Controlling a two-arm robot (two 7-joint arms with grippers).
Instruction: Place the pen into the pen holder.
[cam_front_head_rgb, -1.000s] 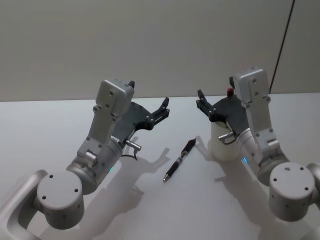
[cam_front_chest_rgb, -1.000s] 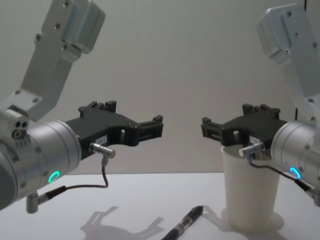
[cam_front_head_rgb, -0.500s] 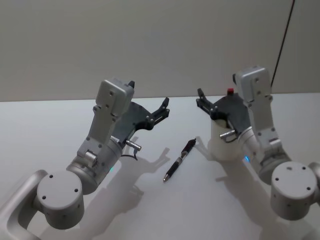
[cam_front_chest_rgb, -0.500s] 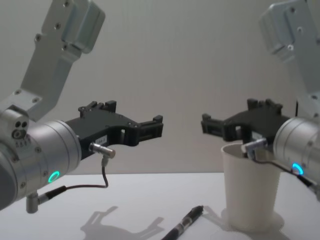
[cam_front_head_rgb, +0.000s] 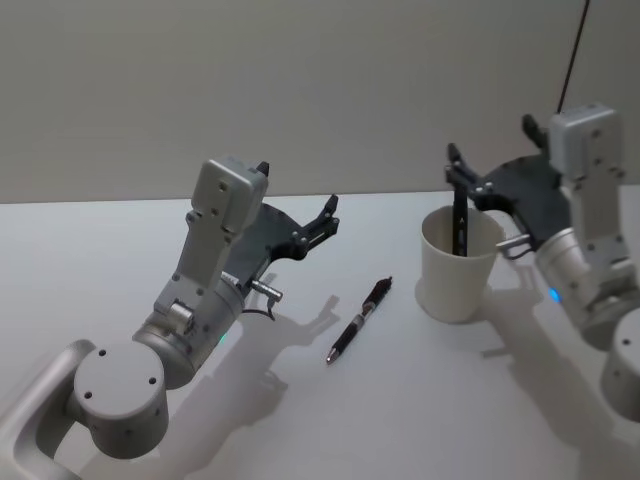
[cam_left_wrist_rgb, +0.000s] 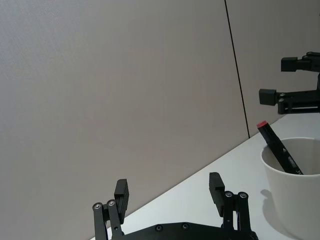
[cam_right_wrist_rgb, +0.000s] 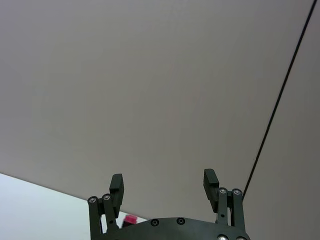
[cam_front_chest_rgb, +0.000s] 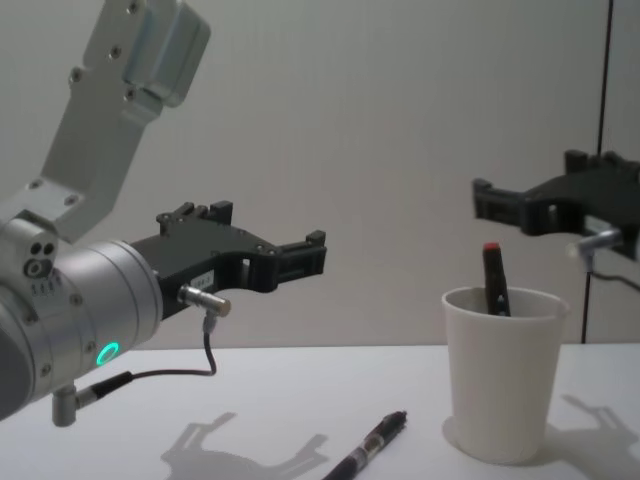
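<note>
The pen holder's (cam_front_chest_rgb: 503, 375) wall is concealing the lower body of the red-capped pen (cam_front_chest_rgb: 494, 280) standing inside. A second pen (cam_front_chest_rgb: 378, 438), lying on the table (cam_front_chest_rgb: 270, 380), is running off the chest view's bottom edge. The right gripper (cam_front_chest_rgb: 485, 202) is being cropped at that view's right edge.

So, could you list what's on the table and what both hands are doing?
pen holder: white cup, upright, on the robot's right
stowed pen: dark, red-topped, leaning inside the cup
loose pen: dark, lying flat on the table, left of the cup, not touching it
left hand: open, empty, above the table
right hand: open, empty, raised above and right of the cup
</note>
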